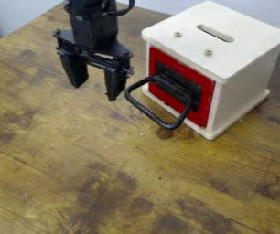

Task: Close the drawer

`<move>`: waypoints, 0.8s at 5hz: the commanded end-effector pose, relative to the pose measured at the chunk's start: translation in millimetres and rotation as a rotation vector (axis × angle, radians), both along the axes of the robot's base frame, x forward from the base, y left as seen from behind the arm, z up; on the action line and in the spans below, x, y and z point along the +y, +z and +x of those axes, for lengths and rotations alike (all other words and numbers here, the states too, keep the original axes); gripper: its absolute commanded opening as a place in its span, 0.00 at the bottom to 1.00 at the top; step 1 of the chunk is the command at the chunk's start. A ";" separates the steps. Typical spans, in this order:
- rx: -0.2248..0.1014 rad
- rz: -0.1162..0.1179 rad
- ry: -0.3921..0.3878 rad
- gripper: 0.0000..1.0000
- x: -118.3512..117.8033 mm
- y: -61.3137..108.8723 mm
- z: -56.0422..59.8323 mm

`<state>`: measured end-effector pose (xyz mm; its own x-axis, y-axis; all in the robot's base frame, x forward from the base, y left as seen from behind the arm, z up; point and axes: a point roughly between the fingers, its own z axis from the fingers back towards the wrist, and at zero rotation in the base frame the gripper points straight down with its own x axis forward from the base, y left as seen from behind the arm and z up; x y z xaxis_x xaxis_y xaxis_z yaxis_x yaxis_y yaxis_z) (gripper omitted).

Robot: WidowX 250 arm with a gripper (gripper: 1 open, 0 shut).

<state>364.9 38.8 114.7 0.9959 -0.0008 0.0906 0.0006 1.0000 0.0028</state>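
One black pincer [93, 80] hangs over the table's far side, its two fingers pointing down and spread apart, with nothing between them. It is near the box, to the left of it in the view, and touches neither the box nor the handle as far as the picture shows.

Next outward comes one black loop handle [157, 108], bent like a rounded bar. It sticks out from the front of the one red drawer [194, 113] and reaches out over the wood, toward the pincer's side. The drawer's red front panel sits in the front opening of the cream-white box, with black parts across its middle; whether it lies fully flush I cannot tell.

There is one cream-white box [242, 87], standing upright. Its top has one slot [215, 33] and two small round metal studs [193, 42]. The box holds the one drawer; what is inside the drawer cannot be seen behind its front.

Under everything is one brown wooden table [81, 174], with dark knots in its grain.
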 end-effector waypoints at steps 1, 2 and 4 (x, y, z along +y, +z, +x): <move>-0.094 0.013 0.076 1.00 2.7 21.8 8.8; -0.074 0.010 0.137 1.00 2.1 15.5 9.4; -0.055 0.006 0.195 1.00 -7.0 13.5 8.1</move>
